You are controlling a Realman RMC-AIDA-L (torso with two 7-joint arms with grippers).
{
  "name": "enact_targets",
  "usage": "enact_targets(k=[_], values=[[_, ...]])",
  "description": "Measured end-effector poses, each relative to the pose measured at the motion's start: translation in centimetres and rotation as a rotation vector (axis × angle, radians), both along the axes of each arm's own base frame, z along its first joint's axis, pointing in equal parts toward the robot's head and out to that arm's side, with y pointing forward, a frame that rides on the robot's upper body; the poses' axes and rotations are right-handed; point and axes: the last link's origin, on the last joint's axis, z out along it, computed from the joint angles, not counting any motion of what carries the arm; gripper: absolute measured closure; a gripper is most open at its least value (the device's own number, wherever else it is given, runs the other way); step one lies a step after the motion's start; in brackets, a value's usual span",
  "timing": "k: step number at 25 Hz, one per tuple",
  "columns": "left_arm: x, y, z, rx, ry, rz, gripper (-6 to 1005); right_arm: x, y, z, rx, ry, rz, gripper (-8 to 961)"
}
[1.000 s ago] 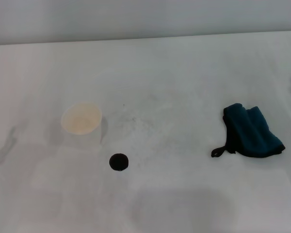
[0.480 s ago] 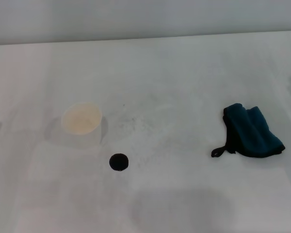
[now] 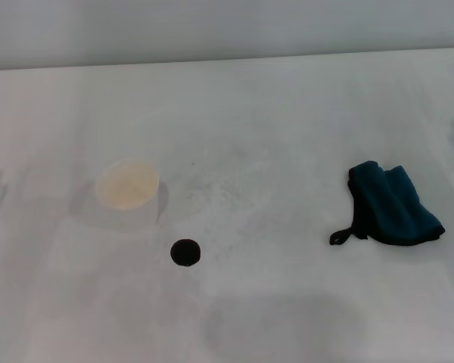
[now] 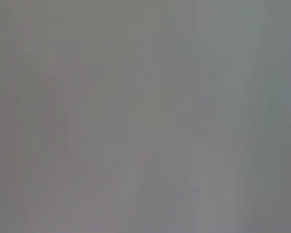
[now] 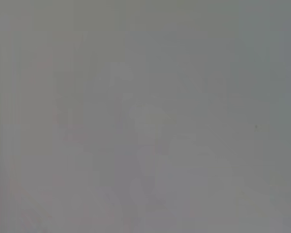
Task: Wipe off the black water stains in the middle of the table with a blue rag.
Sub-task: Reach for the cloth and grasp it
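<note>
A white paper cup stands on the left side of the broad white table, its open mouth facing up toward the head camera and a soft shadow falling beside it. Just in front of the cup and slightly to its right lies the black water stain, a single small solid round spot, much smaller than the cup's mouth and apart from it. Faint grey smudges mark the tabletop between the cup and the middle of the surface. Well apart, on the right side of the table, sits the blue rag, a crumpled dark teal cloth with black edging; its thin black loop tag trails off the near left corner and lies flat on the table. Rag and stain do not touch, with bare tabletop between them. Neither arm shows in the head view, and both wrist views give only a featureless grey blur, so neither the left nor the right jaws can be seen there, but both are wide open and neither is clamped on anything.
</note>
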Motion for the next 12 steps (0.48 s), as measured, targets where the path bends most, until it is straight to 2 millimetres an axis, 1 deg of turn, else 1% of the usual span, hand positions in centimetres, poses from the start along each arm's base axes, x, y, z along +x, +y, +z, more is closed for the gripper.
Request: enact_targets(k=[12], values=[[0.0,-0.07,-0.22,-0.005,-0.008,0.005,117,0.03,-0.06,-0.01,-0.001,0.0,-0.001,91]])
